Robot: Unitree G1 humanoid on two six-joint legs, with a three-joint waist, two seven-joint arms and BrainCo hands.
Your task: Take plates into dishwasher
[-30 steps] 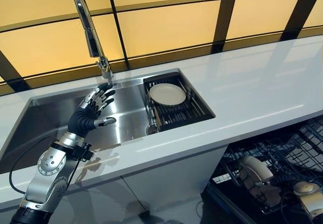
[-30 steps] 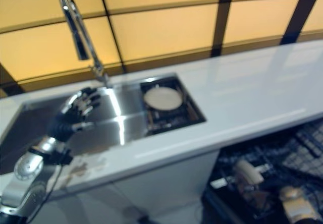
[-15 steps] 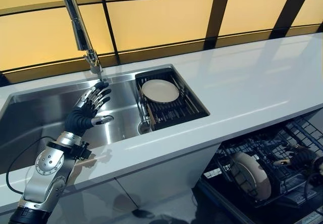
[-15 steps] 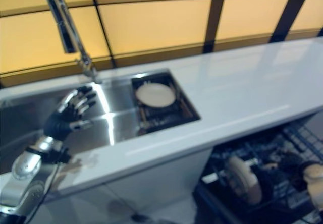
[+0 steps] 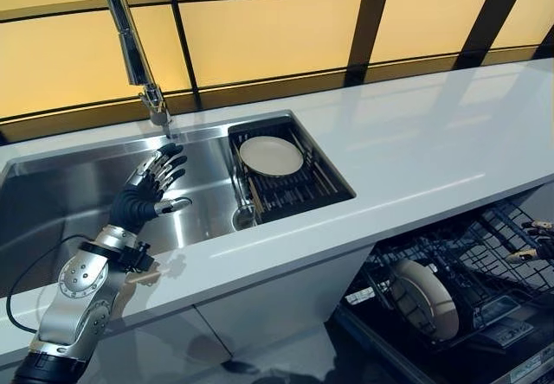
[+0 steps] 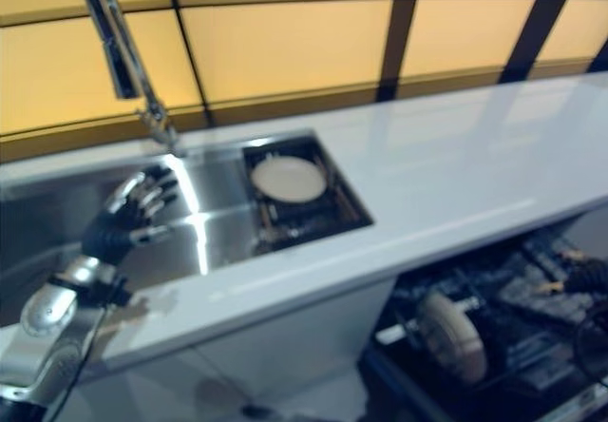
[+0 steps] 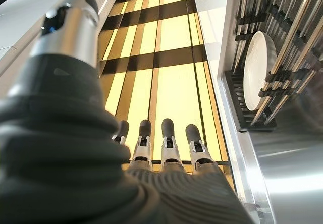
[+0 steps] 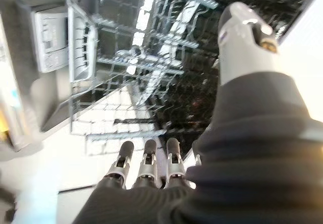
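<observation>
two plates in view. one plate (image 5: 271,155) is round, pale cream, shallow with a low raised rim; it lies flat on the dark slatted rack (image 5: 294,185) set into the right end of the steel sink (image 5: 69,194). the second plate (image 5: 424,299), same pale cream with a slightly darker edge, stands on its rim, tilted, in the dishwasher rack (image 5: 467,263) below the white countertop (image 5: 415,150).

left hand (image 5: 152,185) hovers over the sink basin beside the faucet (image 5: 130,42), fingers spread and nearly straight, thumb out to the side, holding nothing; well apart from the plate on the rack.

right hand (image 5: 538,244) shows at the far right edge over the dishwasher rack, apart from the standing plate; in its wrist view the fingers (image 8: 146,161) extend straight, released, nothing held.
</observation>
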